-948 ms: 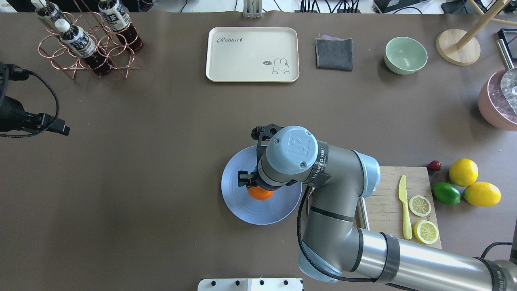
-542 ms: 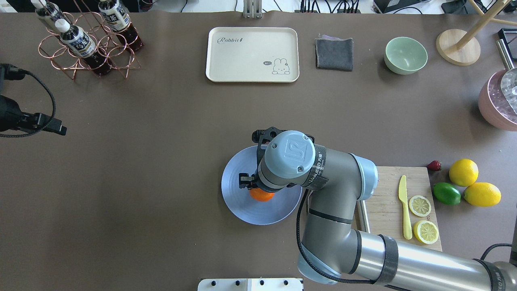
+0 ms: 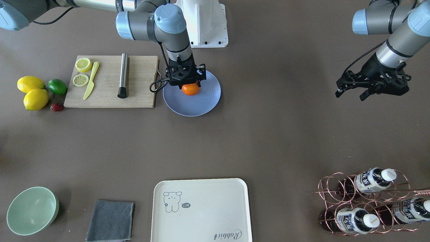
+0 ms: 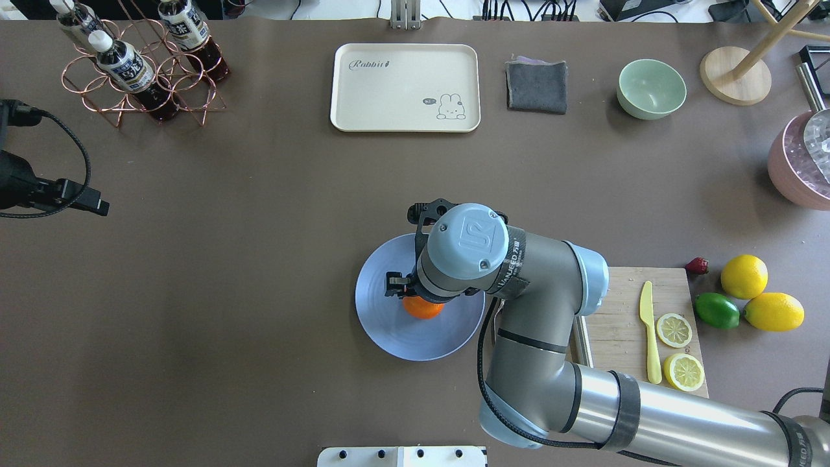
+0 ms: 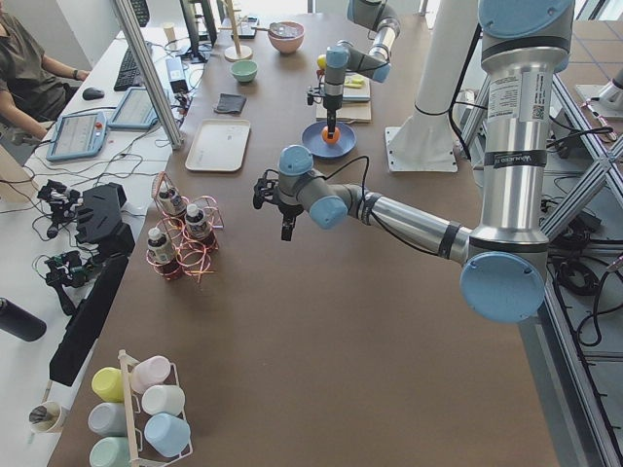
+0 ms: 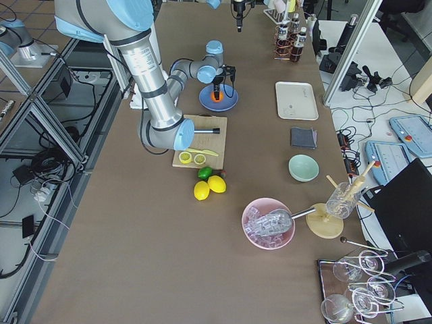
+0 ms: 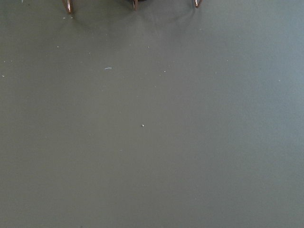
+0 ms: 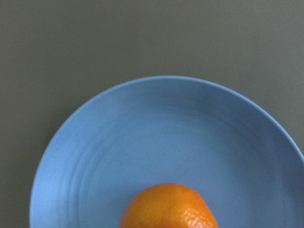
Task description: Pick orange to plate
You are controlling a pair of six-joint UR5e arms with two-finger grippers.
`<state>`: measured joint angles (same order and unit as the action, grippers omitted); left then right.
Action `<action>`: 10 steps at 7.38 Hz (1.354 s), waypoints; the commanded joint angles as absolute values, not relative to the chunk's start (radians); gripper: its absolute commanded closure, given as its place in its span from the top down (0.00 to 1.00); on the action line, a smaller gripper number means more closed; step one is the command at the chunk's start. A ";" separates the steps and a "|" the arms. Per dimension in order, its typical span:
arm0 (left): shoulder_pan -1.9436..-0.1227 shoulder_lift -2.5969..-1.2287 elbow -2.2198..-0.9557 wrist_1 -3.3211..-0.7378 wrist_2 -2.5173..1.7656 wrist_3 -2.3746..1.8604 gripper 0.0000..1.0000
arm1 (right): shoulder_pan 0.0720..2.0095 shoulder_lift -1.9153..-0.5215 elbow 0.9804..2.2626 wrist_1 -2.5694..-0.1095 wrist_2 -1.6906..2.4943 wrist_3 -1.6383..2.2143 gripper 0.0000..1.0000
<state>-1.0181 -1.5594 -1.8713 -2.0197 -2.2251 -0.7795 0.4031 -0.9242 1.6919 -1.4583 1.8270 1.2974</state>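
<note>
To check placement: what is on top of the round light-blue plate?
A small round bright-orange fruit, the orange, lies on the plate. The right gripper directly above covers its top, so whether the fingers touch it is hidden.

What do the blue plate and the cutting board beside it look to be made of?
Plate: likely matte ceramic or melamine, given the faint concentric rings, fine speckles and lack of glare. Cutting board: pale wood, probably bamboo, with straight grain lines and an unglossed surface.
</note>
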 commanded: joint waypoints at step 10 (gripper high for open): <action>-1.600 -1.548 -1.870 -1.500 -2.379 0.023 0.98 | 1.495 -1.388 1.595 -1.724 2.379 -0.202 1.00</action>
<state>-1.5605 -1.5527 -1.8676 -1.5462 -2.3830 -0.0577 1.3745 -1.3767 1.7247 -1.7271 2.3482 0.0353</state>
